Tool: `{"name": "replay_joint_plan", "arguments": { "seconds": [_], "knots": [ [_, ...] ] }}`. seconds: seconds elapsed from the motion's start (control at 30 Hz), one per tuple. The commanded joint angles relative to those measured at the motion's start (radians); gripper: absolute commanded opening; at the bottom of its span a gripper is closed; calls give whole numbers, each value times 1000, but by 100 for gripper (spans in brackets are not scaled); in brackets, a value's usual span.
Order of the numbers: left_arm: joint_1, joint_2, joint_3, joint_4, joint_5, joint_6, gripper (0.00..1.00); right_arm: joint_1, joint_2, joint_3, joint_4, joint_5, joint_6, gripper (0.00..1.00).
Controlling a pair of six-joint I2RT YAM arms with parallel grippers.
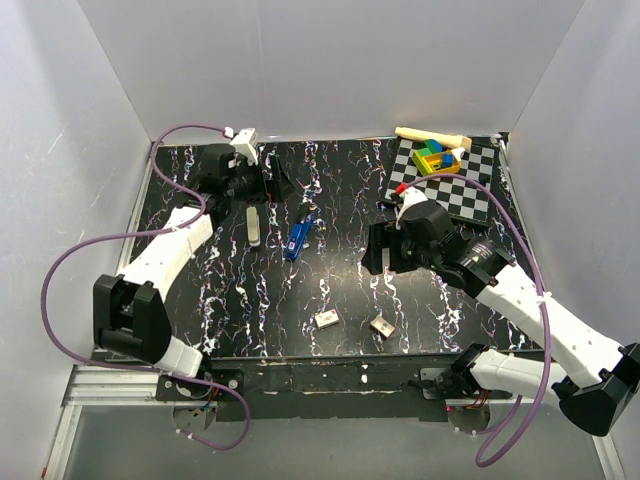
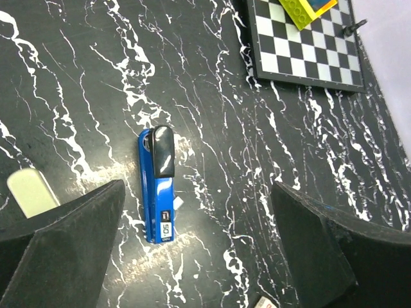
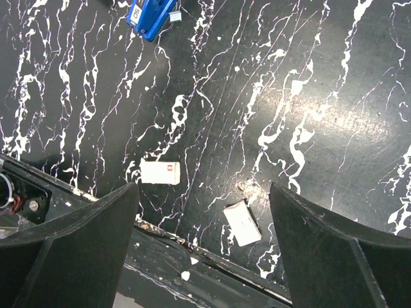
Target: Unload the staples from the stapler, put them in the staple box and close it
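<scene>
Glossy black, white-veined marble tabletop (image 1: 350,300) under slim blue stapler (image 2: 157,199), left claw (image 2: 196,205) and right claw (image 3: 202,199) both wide open, empty

We see a left arm (image 1: 165,255) and a right arm (image 1: 540,305) with white shells and black joints, each trailing a purple cable (image 1: 50,300). The broad fingers (image 2: 58,256) look matte black, perhaps rubbery.

**Blue stapler lies flat on the table**

The stapler (image 1: 298,238) is a small, slim, bright-blue bar lying flat on the black, white-veined table (image 1: 340,290), a little left of centre and toward the far half. Its long axis is slightly slanted. In the left wrist view the stapler (image 2: 158,192) has a dark cap over one end and a white printed label at the other. Nothing touches it.
</scene>
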State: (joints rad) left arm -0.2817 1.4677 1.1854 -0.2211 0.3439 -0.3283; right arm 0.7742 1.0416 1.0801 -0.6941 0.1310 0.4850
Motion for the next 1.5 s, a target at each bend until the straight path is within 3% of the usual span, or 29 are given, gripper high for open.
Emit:
{"name": "replay_joint_plan", "arguments": {
  "seconds": [0.0, 0.07, 0.3, 0.7, 1.47],
  "knots": [
    [-2, 68, 101, -79, 6, 61, 98, -4, -3, 1, 45, 54, -25, 91],
    [-16, 83, 111, -87, -8, 86, 98, -6, 18, 15, 27, 70, -25, 91],
    [-140, 227, 216, -205, -266, 146, 98, -7, 121, 72, -42, 41, -46, 90],
    [-171, 347, 264, -196, -200, 146, 98, -7, 113, 14, -7, -8, -68, 88],
    [-183, 557, 399, -274, -306, 172, 95, -6, 159, -20, 34, -65, -71, 86]
  ]
}}
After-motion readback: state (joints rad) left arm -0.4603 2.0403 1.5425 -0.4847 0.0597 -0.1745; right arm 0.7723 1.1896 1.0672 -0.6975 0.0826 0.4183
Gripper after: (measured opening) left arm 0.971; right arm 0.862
